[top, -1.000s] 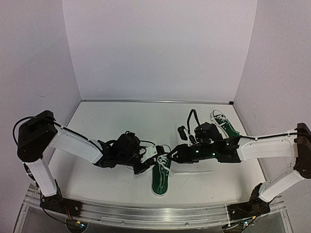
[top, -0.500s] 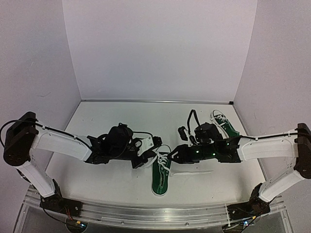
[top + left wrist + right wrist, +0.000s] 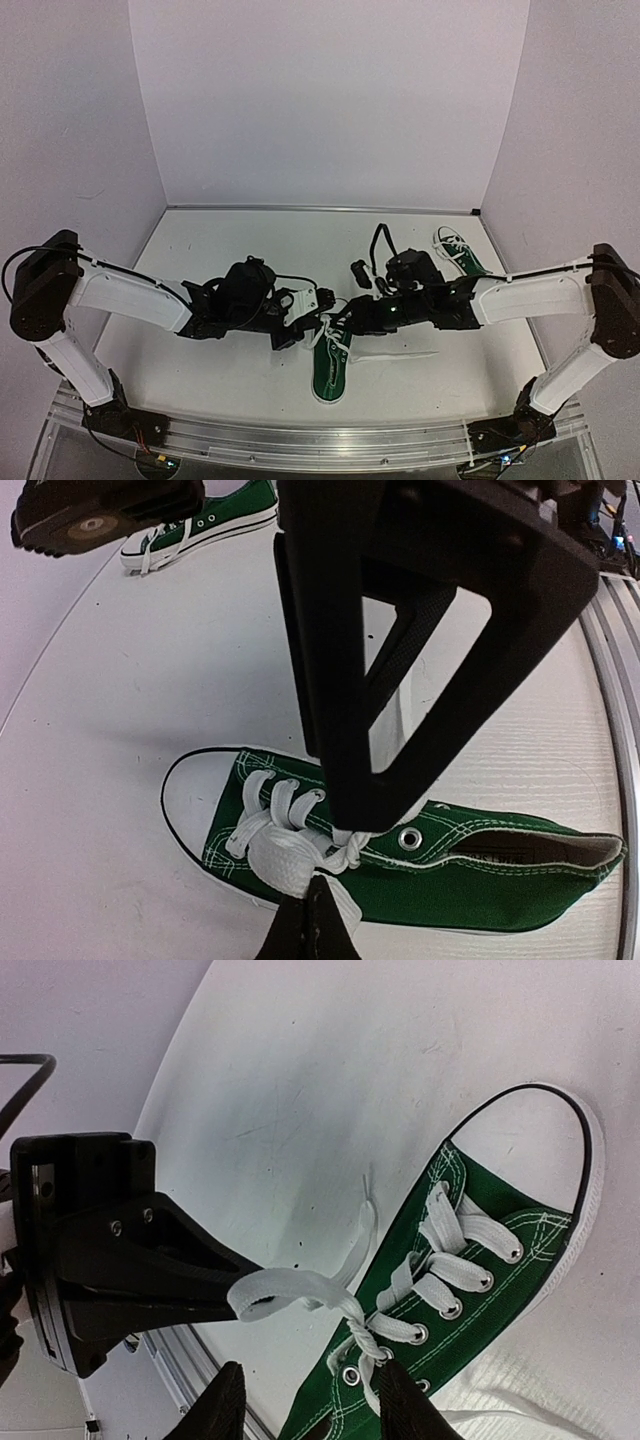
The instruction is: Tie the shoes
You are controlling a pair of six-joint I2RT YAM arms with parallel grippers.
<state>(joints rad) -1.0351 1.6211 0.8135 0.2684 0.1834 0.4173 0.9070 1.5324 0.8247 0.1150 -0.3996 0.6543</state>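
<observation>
While from above the left gripper (image 3: 324, 305) and the right gripper (image 3: 347, 320) are only two black lumps meeting over the near shoe (image 3: 331, 368), the wrist cameras sort them out. The right wrist view shows the left gripper's dark finger clamped on a lace loop (image 3: 290, 1288), holding it out sideways off the shoe; the loop runs back to a twist of lace by the top eyelets. In that same view the right gripper's own fingertips (image 3: 222, 1410) stand apart at the bottom edge, released with nothing pinched between them; they straddle the throat of the shoe, and one loose lace end shows well above the tips. The left wrist view shows the loop as a white blur right at its clenched jaws, and the shoe's whole side from toe to heel.

Only the overhead and left wrist views catch the far shoe (image 3: 462, 256), well apart at the back right of the table (image 3: 230, 250), near the wall.

The near shoe stands on its sole near the middle of the table, heel toward the arm bases; it is green canvas with white stitching, a white toe cap (image 3: 545, 1145) edged by a thin dark line, metal eyelets and flat white laces crossed in rows.
</observation>
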